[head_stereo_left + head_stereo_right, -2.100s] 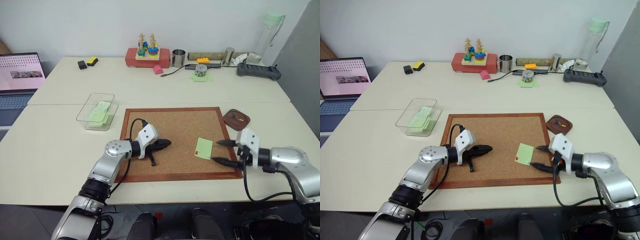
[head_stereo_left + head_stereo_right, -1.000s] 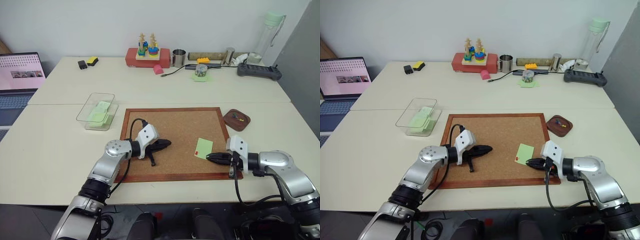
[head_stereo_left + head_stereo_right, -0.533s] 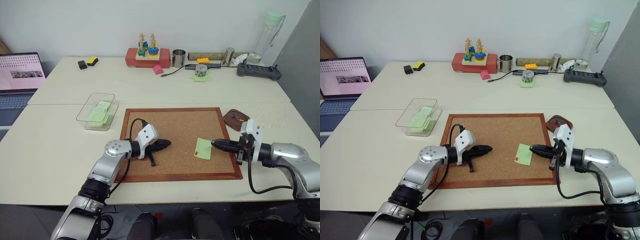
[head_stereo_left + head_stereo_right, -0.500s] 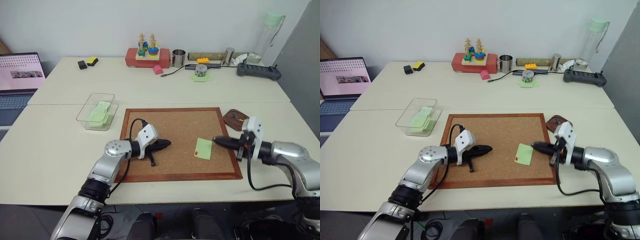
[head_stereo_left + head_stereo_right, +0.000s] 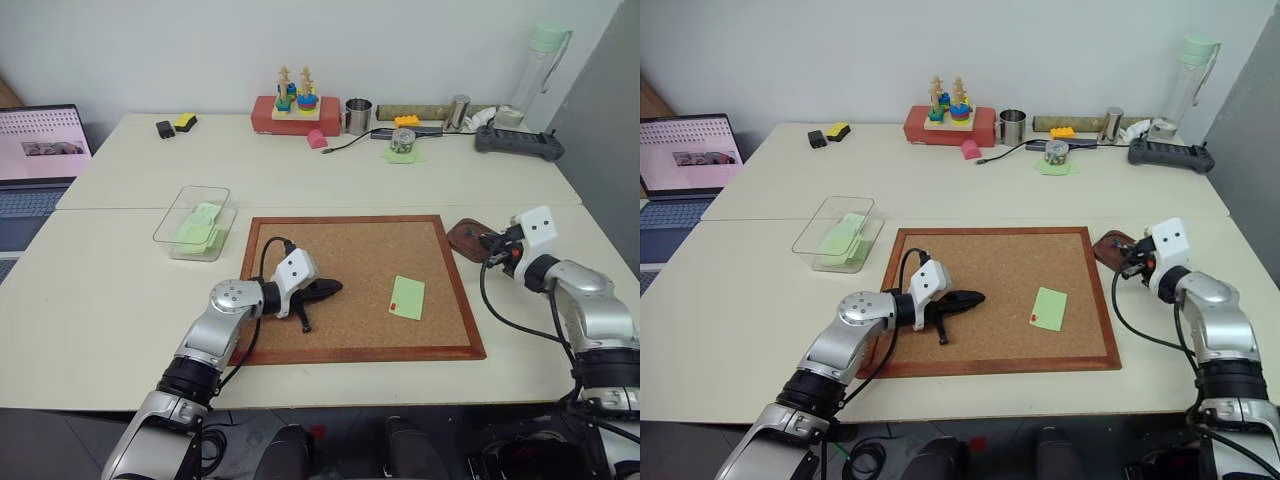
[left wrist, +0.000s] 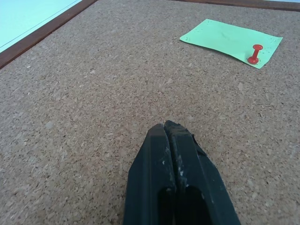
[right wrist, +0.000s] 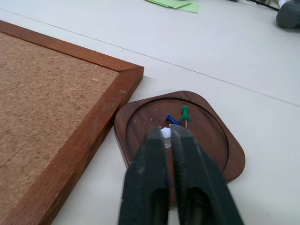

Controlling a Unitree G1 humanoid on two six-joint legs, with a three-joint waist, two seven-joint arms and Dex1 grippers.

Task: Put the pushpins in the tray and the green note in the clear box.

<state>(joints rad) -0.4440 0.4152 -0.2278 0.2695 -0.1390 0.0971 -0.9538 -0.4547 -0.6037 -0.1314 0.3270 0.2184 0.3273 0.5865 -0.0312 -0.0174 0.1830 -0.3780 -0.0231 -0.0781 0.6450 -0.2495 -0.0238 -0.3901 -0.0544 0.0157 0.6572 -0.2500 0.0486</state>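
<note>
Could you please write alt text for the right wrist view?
The right hand hangs over the tray, pinching a white pushpin between its fingertips. A blue pin and a green pin lie in the tray, which sits on the table beside the cork board corner.

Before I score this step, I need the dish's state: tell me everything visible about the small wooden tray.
The tray is a dark brown wooden dish, rounded-square with a raised rim, lying flat on the pale table just off the cork board's corner. A blue pushpin and a green pushpin lie inside. The right gripper hovers over it with a small white pin between its fingers.
</note>
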